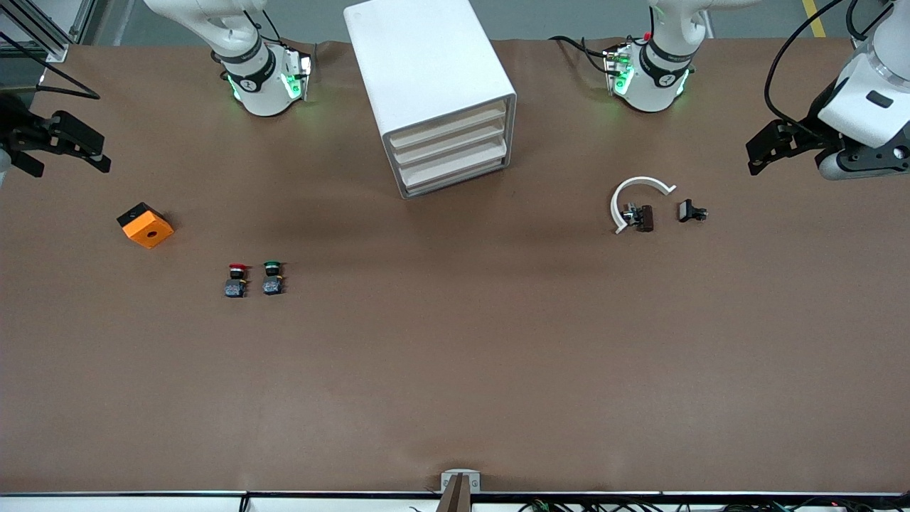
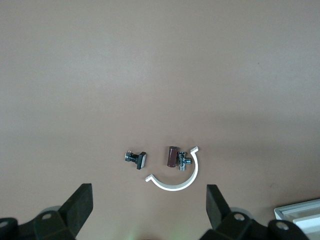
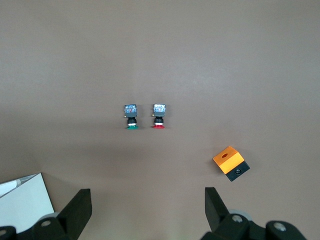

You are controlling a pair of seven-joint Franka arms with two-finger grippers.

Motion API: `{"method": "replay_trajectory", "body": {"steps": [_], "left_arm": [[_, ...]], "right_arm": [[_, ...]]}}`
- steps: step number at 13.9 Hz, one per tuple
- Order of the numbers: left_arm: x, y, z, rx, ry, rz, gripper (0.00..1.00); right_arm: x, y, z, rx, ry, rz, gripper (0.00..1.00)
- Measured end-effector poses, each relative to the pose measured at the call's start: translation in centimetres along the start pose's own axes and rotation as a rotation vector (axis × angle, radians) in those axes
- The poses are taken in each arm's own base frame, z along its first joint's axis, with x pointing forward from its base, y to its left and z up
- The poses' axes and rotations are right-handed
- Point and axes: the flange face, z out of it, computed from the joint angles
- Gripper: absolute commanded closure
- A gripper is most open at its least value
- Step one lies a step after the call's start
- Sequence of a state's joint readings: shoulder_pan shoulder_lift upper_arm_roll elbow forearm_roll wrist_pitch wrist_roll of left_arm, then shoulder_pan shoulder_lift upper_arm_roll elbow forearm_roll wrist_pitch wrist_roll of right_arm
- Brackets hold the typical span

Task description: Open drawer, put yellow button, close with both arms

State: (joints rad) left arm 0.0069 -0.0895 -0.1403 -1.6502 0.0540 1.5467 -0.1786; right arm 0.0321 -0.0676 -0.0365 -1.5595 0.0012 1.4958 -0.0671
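Note:
The yellow button lies at the right arm's end of the table. The white drawer cabinet (image 1: 429, 78) stands at the middle of the table near the arm bases, its three drawers (image 1: 451, 151) all shut. My left gripper (image 1: 749, 159) hangs open and empty above the left arm's end of the table, over a spot beside a white curved piece (image 1: 628, 195); in the left wrist view the gripper (image 2: 150, 205) has its jaws wide apart. My right gripper (image 1: 71, 169) hangs open and empty above the right arm's end, over a spot beside the yellow button; it (image 3: 147, 207) is also wide open in the right wrist view.
A red-capped button (image 1: 237, 280) and a green-capped button (image 1: 271, 278) lie side by side, nearer the front camera than the cabinet. A brown and metal part (image 1: 641, 217) and a small black part (image 1: 690, 211) lie by the white curved piece.

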Motion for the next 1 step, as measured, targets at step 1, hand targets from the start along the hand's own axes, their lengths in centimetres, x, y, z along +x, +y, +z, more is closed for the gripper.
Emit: {"method": "replay_trajectory", "body": {"steps": [1], "left_arm": [[0.02, -0.11, 0.02, 0.000, 0.000, -0.007, 0.00]], "right_arm": [[0.00, 0.00, 0.00, 0.000, 0.000, 0.000, 0.00]]}}
